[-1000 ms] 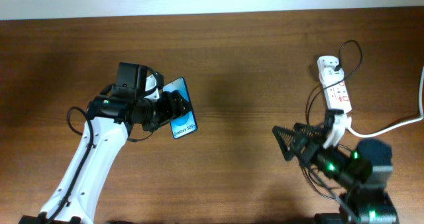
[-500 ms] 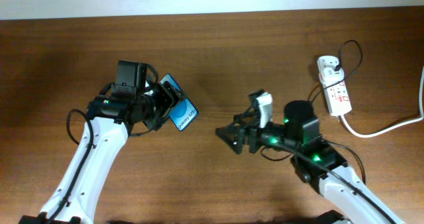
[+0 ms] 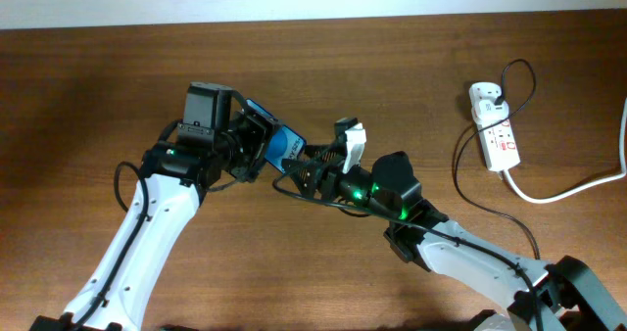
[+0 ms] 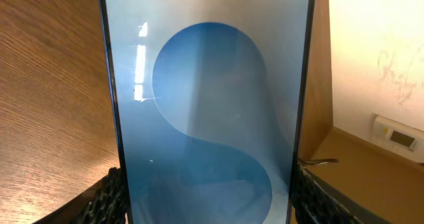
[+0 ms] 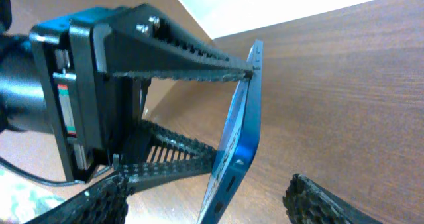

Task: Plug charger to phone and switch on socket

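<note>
The left hand [image 3: 257, 145] is clamped on the phone [image 4: 209, 105], its fingers [image 4: 109, 196] pressing the two long edges, and it holds the phone up off the counter [image 3: 411, 67], tilted, with the lower end pointing at the other arm. The right hand [image 3: 299, 171] sits just at that lower end with its fingers spread apart. From the right wrist view I see nothing pinched between them, only the phone's edge and port end facing in.

I can't make out the cable's plug tip anywhere near the phone. The charger [image 3: 483, 97] has its white adapter seated in the far end of the socket [image 3: 495, 130], well apart to the right, with black cable trailing down from there.

To my eye, the handover only goes well if the left grip stays firm until the right hand has the phone and the phone's angle holds steady. The right fingers should close squarely on the phone, not skewed. The cable needs enough slack that it won't drag the socket across the counter.
</note>
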Controlling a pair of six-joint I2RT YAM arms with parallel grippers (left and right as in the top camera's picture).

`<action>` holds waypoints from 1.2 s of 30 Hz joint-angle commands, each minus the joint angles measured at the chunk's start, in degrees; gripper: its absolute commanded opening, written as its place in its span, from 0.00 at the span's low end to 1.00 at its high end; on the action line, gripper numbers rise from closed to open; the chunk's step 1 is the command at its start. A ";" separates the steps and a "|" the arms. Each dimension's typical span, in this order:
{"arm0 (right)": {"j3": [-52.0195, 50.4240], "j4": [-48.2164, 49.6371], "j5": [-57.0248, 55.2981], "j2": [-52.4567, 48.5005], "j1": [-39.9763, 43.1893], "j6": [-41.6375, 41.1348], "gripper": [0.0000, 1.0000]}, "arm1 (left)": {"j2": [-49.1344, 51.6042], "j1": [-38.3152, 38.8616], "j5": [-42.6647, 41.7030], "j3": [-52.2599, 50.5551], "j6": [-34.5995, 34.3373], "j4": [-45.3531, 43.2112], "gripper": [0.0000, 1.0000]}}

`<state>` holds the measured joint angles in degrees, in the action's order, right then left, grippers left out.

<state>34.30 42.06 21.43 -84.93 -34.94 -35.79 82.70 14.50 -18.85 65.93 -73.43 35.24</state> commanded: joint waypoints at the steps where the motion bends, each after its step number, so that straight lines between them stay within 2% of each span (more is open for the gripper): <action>1: 0.50 0.46 -3.30 -0.04 -0.35 -0.15 0.60 | -1.40 0.15 -2.99 1.31 -0.52 -0.76 0.35; 6: 0.50 2.54 -3.32 -0.04 -0.37 -1.18 0.56 | -1.40 0.35 -8.37 1.31 -0.52 -1.42 0.34; 11: 0.50 2.54 -4.20 -0.04 -0.35 -1.18 0.41 | -1.40 4.61 -6.32 1.31 -0.52 -4.39 0.34; 13: 0.50 2.32 -4.37 -0.04 -0.35 -1.18 0.32 | -1.40 5.70 -4.68 1.29 -0.52 -4.42 0.34; 17: 0.50 2.38 -4.35 -0.04 -0.35 -2.75 0.04 | -1.40 5.70 -4.00 1.31 -0.50 -4.37 0.35; 19: 0.50 3.87 -4.11 -0.04 -0.35 -6.78 0.04 | -1.40 5.70 -3.69 1.31 -0.50 -4.39 0.36; 24: 0.50 3.93 -5.03 -0.04 -0.24 -7.82 0.04 | -1.40 5.53 -3.17 1.31 0.28 -6.78 0.51; 25: 0.50 2.12 -7.19 -0.04 -0.17 -12.85 0.04 | -1.44 5.05 -3.19 1.31 4.15 -9.81 0.56; 27: 0.50 1.68 -6.23 -0.04 0.90 -21.88 0.04 | -2.08 2.62 -3.21 1.31 11.96 -11.47 0.72; 29: 0.50 1.66 -2.05 -0.04 3.87 -37.20 0.04 | -4.74 -1.57 -3.19 1.31 23.67 -10.03 1.00; 30: 0.50 1.62 0.92 -0.04 5.40 -43.98 0.04 | -5.99 -2.54 -3.19 1.31 26.51 -9.55 0.99; 31: 0.48 1.60 7.02 -0.04 7.82 -56.39 0.04 | -8.63 -3.93 -2.43 1.29 30.03 -7.63 0.99; 33: 0.48 0.50 12.85 -0.04 9.20 -69.33 0.04 | -12.33 -4.17 2.64 1.05 30.21 -0.07 0.99; 34: 0.48 0.59 14.19 -0.04 9.03 -71.87 0.04 | -14.64 -4.17 2.08 -0.79 26.80 0.85 0.99; 36: 0.48 0.61 14.62 -0.04 9.03 -71.91 0.04 | -18.97 -4.17 1.86 -7.61 18.47 -2.73 0.99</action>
<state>33.76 41.60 33.17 -85.80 -25.87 -103.68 67.53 10.50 -17.93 64.79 -47.75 35.20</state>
